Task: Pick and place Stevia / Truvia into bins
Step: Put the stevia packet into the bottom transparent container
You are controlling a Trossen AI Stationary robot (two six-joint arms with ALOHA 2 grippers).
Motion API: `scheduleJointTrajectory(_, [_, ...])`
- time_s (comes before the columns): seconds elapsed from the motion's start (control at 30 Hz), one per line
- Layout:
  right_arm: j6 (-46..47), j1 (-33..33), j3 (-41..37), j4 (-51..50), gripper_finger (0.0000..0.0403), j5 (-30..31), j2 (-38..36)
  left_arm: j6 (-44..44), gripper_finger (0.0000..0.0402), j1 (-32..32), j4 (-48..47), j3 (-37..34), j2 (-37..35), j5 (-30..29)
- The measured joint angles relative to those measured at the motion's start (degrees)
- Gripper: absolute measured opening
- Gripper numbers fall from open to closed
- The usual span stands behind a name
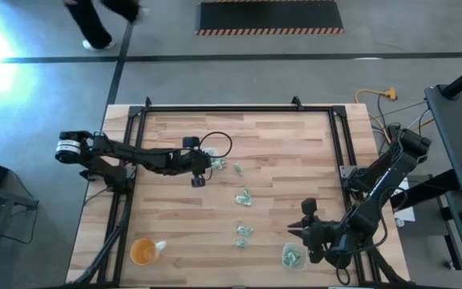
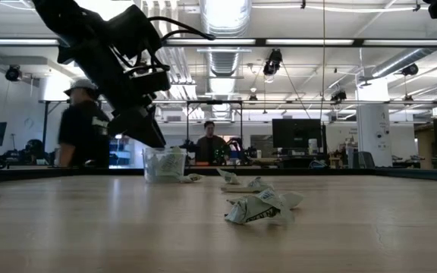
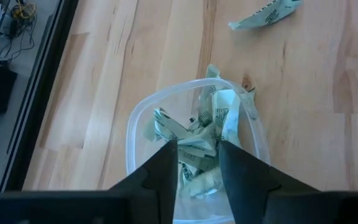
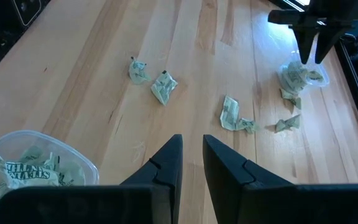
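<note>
Green packets (image 3: pixel 199 147) beneath left tool (image 3: pixel 196 163)

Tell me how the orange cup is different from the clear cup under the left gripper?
The orange cup is round and tinted; the clear cup has a squarish rounded rim and is see-through. The orange cup shows no packets inside, while the clear cup holds several green-and-white packets. The orange cup stands alone near a table corner; the clear cup has the left gripper just above it, fingers parted. Both are small cups standing upright.

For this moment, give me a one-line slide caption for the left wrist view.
Left hand poised over a clear bin filled with Stevia packets; one stray packet on the wooden table.
</note>
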Motion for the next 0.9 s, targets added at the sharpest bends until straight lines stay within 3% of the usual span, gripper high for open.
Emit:
scheduleJointTrajectory(0.37, [0.0,-0.3,-0.5,1.0,0.0054,0.6,0.0,-2.6,0.0114,-1.3,-2.8,2.3,-4.8,-0.4])
scheduleJointTrajectory(0.6, [-6.1,-5.0,-4.3,12.3,0.0054,0.8,0.0,-3.0,0.0115,-6.7,-2.8,2.9,-10.0,-0.3])
scheduleJointTrajectory(0.9, [-17.4,-17.6,-10.4,32.4,0.0054,-21.7,0.5,-2.9,0.0115,-10.9,-2.5,2.7,-13.9,-0.3])
